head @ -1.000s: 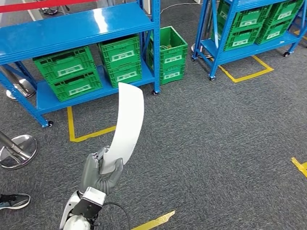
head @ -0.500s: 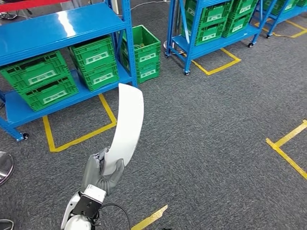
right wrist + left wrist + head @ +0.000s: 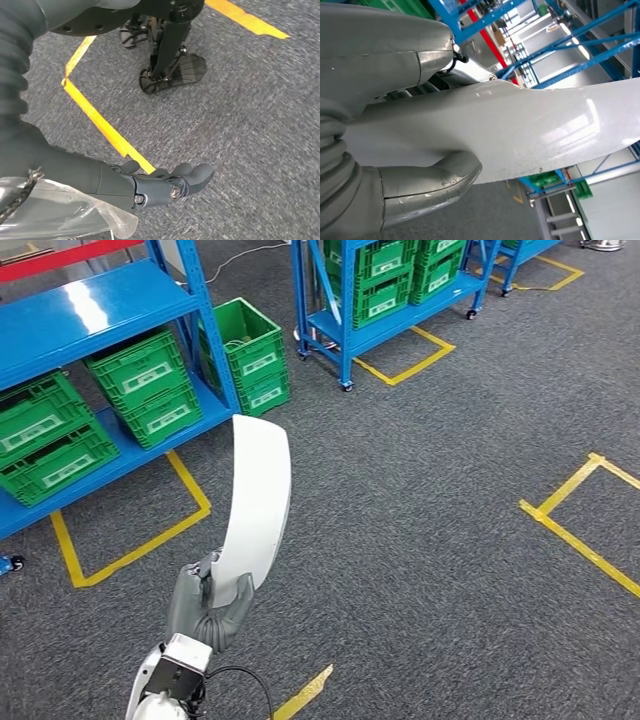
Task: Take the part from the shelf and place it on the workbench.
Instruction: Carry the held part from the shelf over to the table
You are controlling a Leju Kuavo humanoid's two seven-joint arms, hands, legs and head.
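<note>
Grey carpet (image 3: 423, 540) with blue shelving (image 3: 90, 310) behind forms the setting, where the white curved part (image 3: 256, 505) is gripped at its lower end by the left hand (image 3: 207, 600), long axis rising away from the fingers (image 3: 433, 185), while the right hand (image 3: 166, 182) hangs empty, fingers apart.

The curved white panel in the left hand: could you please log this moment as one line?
stage: carrying | left hand: grips curved white glossy panel, upright | right hand: holds nothing, above grey carpet | workbench: unseen
</note>
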